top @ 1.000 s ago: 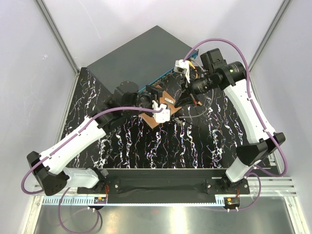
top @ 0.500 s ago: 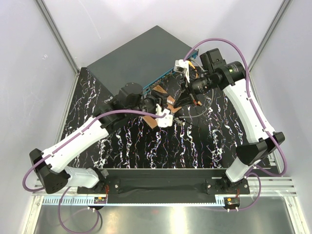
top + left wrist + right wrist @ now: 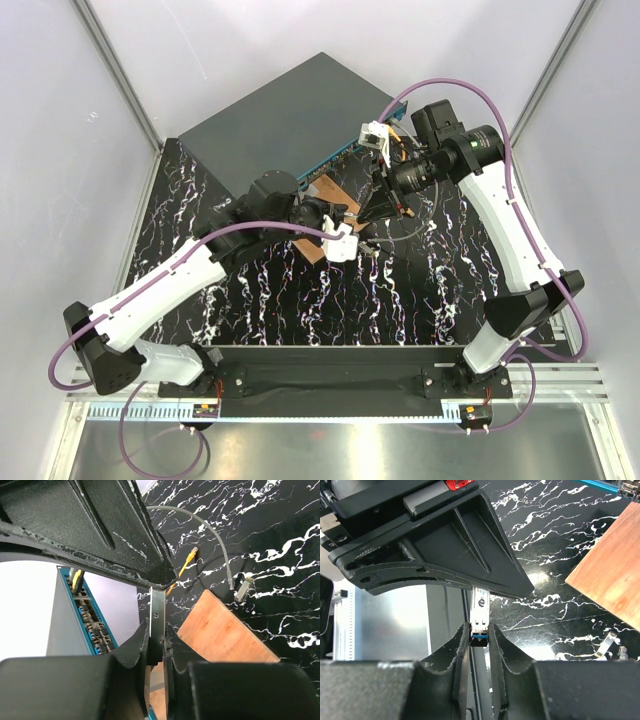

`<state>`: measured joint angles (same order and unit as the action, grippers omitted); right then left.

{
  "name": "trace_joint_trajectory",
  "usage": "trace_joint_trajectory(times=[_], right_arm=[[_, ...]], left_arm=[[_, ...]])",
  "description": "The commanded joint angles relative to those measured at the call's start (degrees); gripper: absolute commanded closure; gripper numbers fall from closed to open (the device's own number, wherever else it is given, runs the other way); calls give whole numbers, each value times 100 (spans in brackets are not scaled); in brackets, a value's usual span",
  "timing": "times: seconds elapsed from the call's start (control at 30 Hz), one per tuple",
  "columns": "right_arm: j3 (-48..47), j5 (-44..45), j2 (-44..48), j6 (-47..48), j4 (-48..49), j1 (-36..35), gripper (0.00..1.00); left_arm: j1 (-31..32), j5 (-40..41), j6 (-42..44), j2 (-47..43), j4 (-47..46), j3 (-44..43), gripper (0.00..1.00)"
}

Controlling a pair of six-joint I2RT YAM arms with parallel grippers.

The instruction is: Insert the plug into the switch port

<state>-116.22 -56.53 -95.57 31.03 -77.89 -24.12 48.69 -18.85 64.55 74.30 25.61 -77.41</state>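
Note:
The plug (image 3: pixel 157 611) is a slim silver module with a blue tab at one end (image 3: pixel 480 611), held in the air between both arms above the copper-brown plate (image 3: pixel 328 192). My left gripper (image 3: pixel 157 630) is shut on one end of it, both fingers pressed flat on its sides. My right gripper (image 3: pixel 480 630) is open, its fingers standing close on either side of the blue end. The switch ports (image 3: pixel 90 625) line the teal face (image 3: pixel 335 160) of the dark box (image 3: pixel 290 115), left of the plug in the left wrist view.
A yellow-tipped cable (image 3: pixel 187 560) and a grey cable (image 3: pixel 220 540) with a clear connector (image 3: pixel 244 587) lie on the black marble table (image 3: pixel 400 290) beyond the plate. White walls enclose the table on the left, right and back.
My left arm swung right to the plug and its jaws closed on it. My right gripper, which was gripping the plug, has slackened its jaws.

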Motion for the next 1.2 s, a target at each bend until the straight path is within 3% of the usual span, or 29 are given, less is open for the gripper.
trace_joint_trajectory(times=[0.0, 0.13, 0.23, 0.27, 0.37, 0.53, 0.73, 0.77, 0.8, 0.83, 0.87, 1.0, 1.1, 1.17], right_arm=[[-32, -235, 144, -299, -596, -67, 75], [-23, -323, 144, -421, -526, -40, 75], [-32, -358, 153, -422, -508, -31, 67], [-32, -358, 161, -431, -491, -23, 60], [-32, -376, 170, -431, -491, -31, 55], [-32, -446, 162, -509, -438, 30, 78], [-58, -525, 153, -633, -341, 162, 76], [-67, -543, 161, -598, -367, 171, 91], [-84, -543, 161, -598, -368, 179, 91], [-85, -569, 161, -537, -350, 197, 100], [-76, -569, 179, -554, -324, 223, 100], [107, -517, 327, -755, 149, 661, 100], [555, 44, 635, -1064, 1089, 1119, 100], [828, 843, 924, -976, 1801, 1199, 100]], left_arm=[[44, -5, -303, -47, -504, -266, 100], [36, 66, -364, -65, -521, -249, 100], [36, 83, -391, -82, -548, -223, 100], [36, 92, -400, -83, -565, -214, 100], [44, 66, -426, -100, -609, -196, 100], [44, 31, -374, -153, -618, -143, 100], [44, -22, -312, -170, -548, -126, 100], [44, -22, -312, -179, -530, -126, 99], [44, -22, -312, -171, -548, -117, 90], [44, 4, -355, -171, -565, -125, 79], [36, 4, -417, -162, -583, -134, 58], [-34, 83, -1013, -170, -557, -353, 36], [-403, -136, -2119, -109, -260, -932, 23], [-719, -206, -3191, 83, -39, -1564, 21]])
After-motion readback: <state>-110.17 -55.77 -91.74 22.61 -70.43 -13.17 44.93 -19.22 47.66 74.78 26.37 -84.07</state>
